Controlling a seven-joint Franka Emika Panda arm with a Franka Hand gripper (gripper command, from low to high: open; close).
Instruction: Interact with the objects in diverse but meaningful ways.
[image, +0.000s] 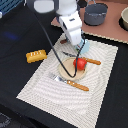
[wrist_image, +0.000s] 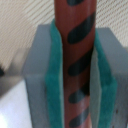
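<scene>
evidently the gripper (wrist_image: 75, 75) has its green pads (wrist_image: 54, 75) clamped mid-length on the sausage stick (wrist_image: 75, 55), seemingly stiff, light, smooth.

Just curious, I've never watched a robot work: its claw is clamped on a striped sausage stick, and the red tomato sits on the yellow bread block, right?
Not quite. The gripper is indeed shut on the striped sausage stick, as the wrist view shows. But the exterior view shows the red tomato on the tan round plate; the yellow bread block lies apart on the black cloth.
</scene>
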